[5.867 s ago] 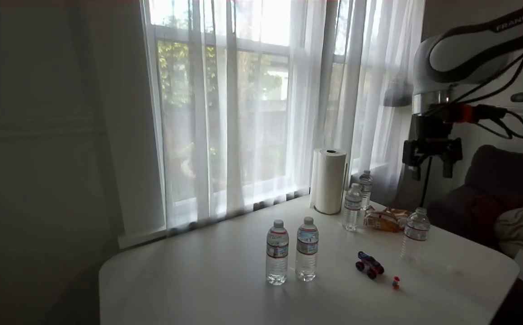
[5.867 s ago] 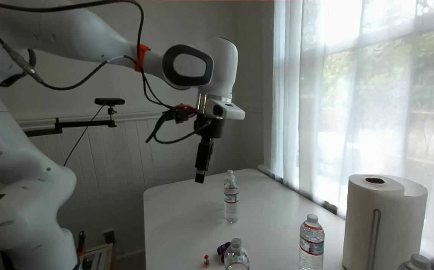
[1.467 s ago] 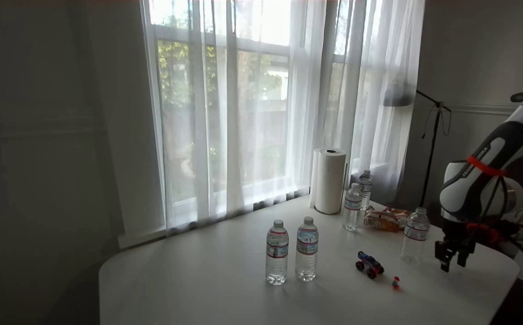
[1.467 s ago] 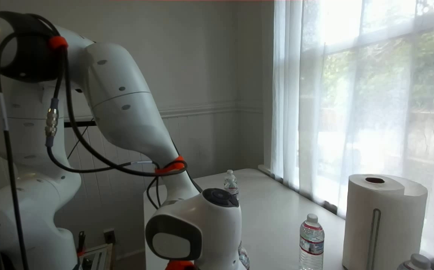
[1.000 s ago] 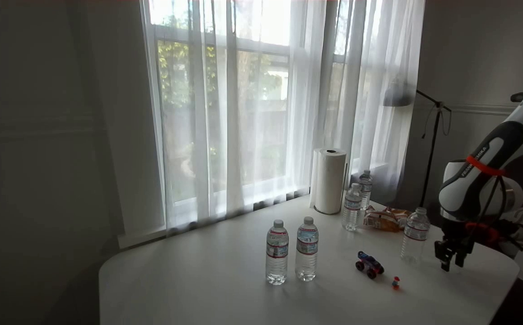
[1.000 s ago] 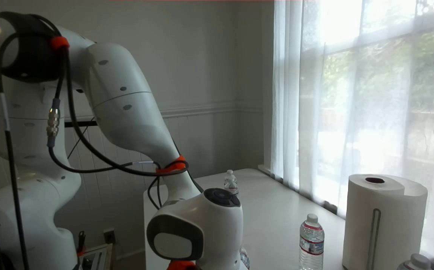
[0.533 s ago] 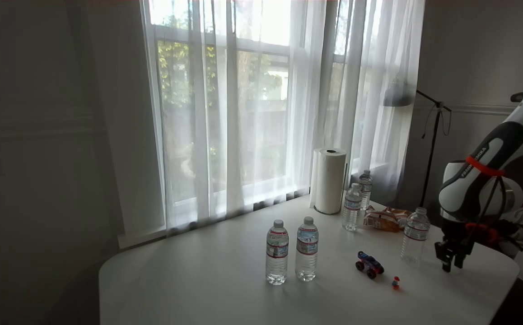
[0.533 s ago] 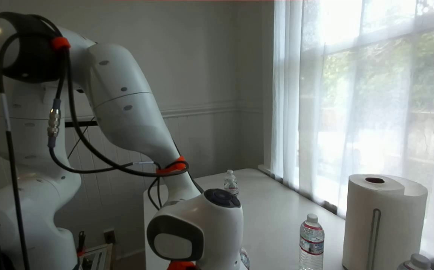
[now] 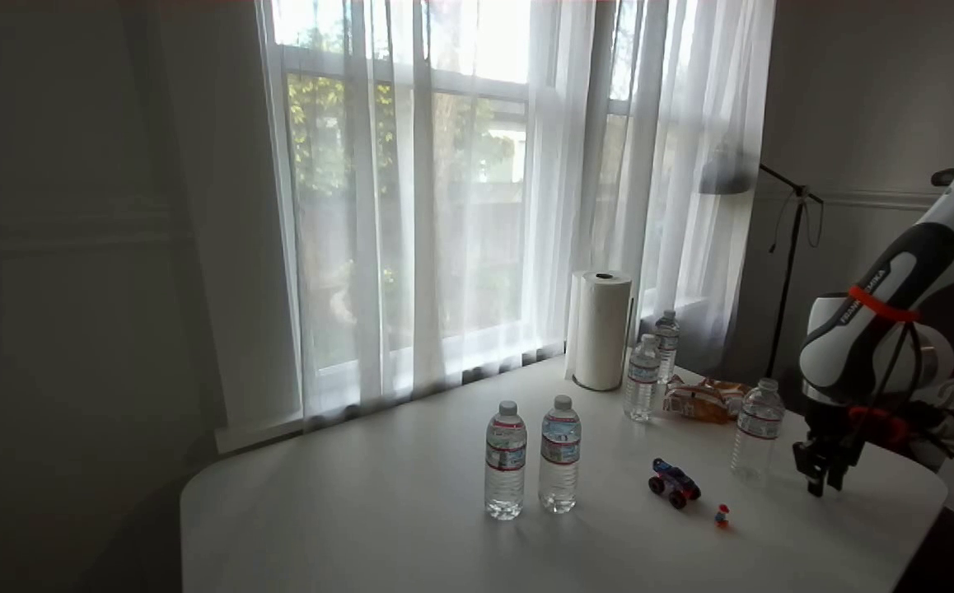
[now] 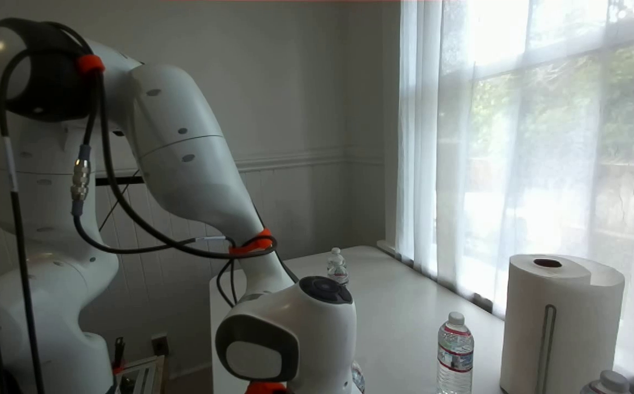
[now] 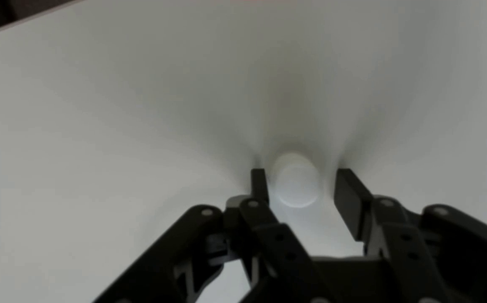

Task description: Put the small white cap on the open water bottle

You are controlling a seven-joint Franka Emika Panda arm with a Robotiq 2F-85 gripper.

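This looks like a home: sheer curtains (image 9: 425, 247), a lamp (image 9: 788, 273), a toy truck (image 9: 675, 483).

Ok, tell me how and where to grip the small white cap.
Best pinched by its round side wall, probably from straight above: the white cap sits low on the table, and the open gripper straddles it, with a gap showing on one side.

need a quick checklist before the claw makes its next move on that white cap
1. White cap between the jaws of the claw: ok, seen in the wrist view.
2. Claw closed on it before any lift: not ok yet, a gap shows beside the cap.
3. Which way up the cap lies: cannot tell, too blurred.
4. Target bottle, apparently the uncapped one nearest the claw, upright: ok, in an exterior view.
5. Toy car and toy figure apart from the claw: ok.
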